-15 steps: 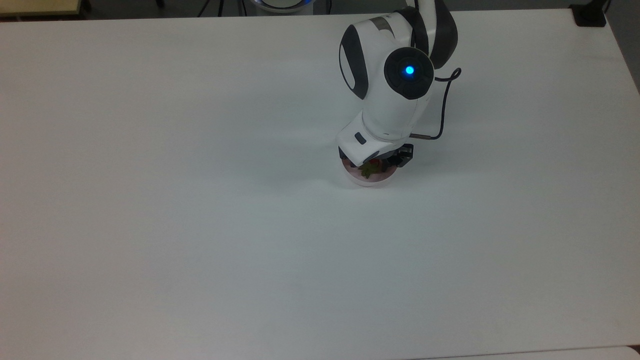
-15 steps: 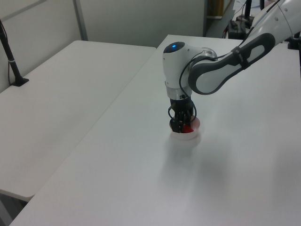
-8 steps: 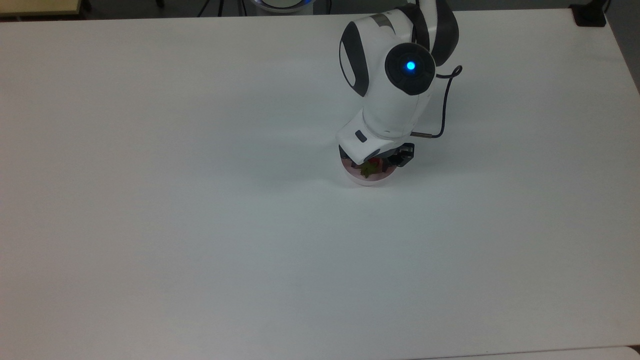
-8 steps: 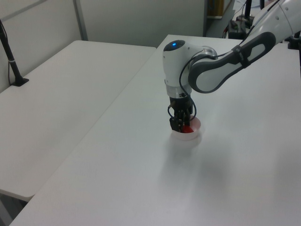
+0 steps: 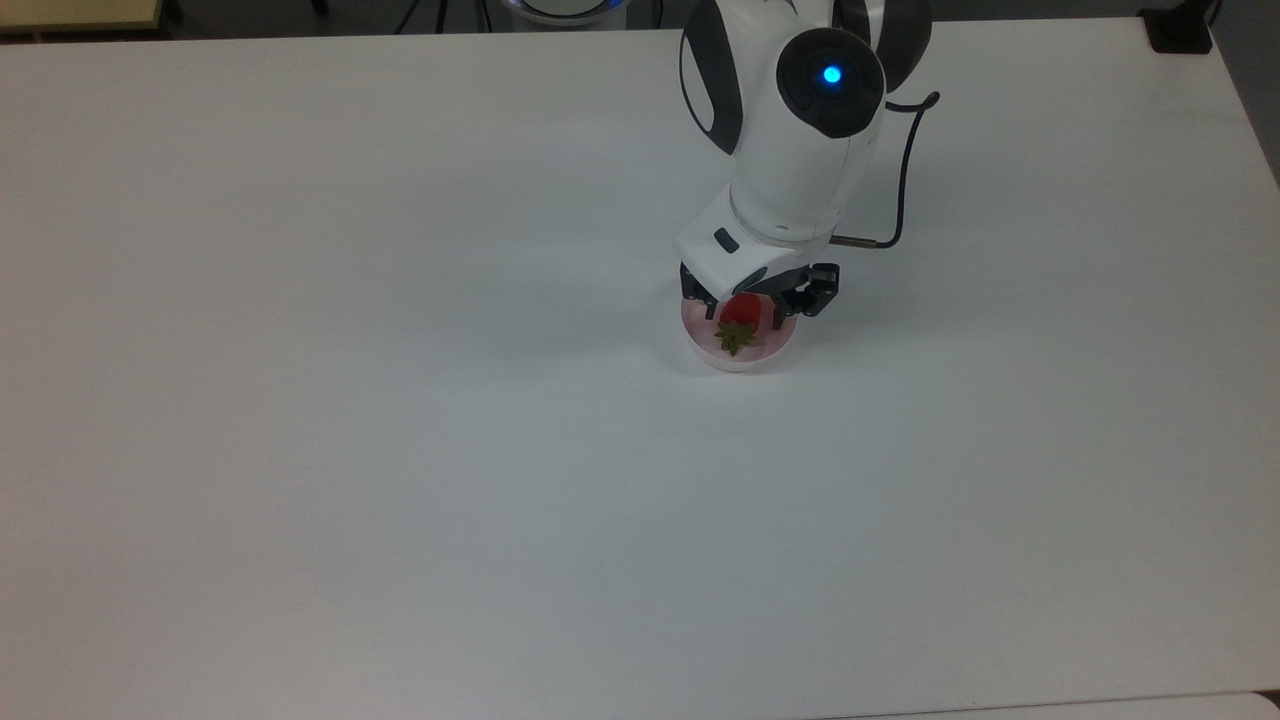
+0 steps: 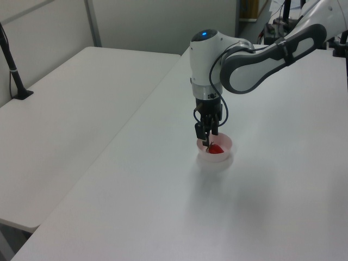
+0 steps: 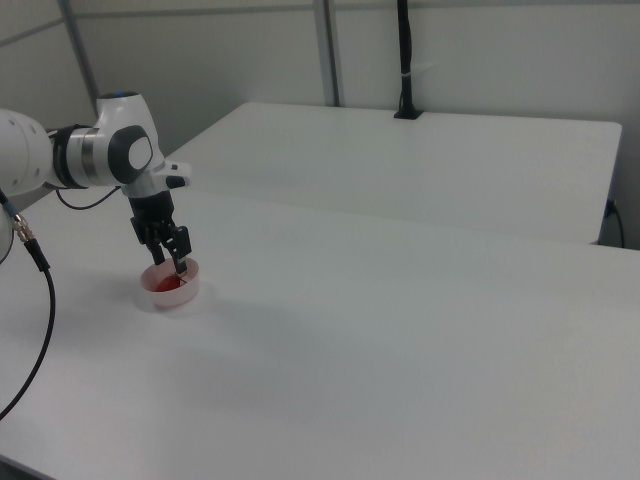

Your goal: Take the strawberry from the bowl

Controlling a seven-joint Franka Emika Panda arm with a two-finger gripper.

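We are looking at the strawberry (image 5: 739, 320) lying in the pink bowl (image 5: 775, 352) on the white desk (image 5: 400, 450), green cap toward the top view's bottom. Directly above it, we are holding our tool (image 5: 748, 306), fingers apart, straddling the berry.

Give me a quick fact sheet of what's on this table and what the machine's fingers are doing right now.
surface: white table
bowl: pale pink, round, standing on the table
strawberry: red with a green cap, lying in the bowl
gripper: just above the bowl, pointing down at the strawberry
fingers: spread, one on each side of the strawberry
grasp: strawberry not lifted
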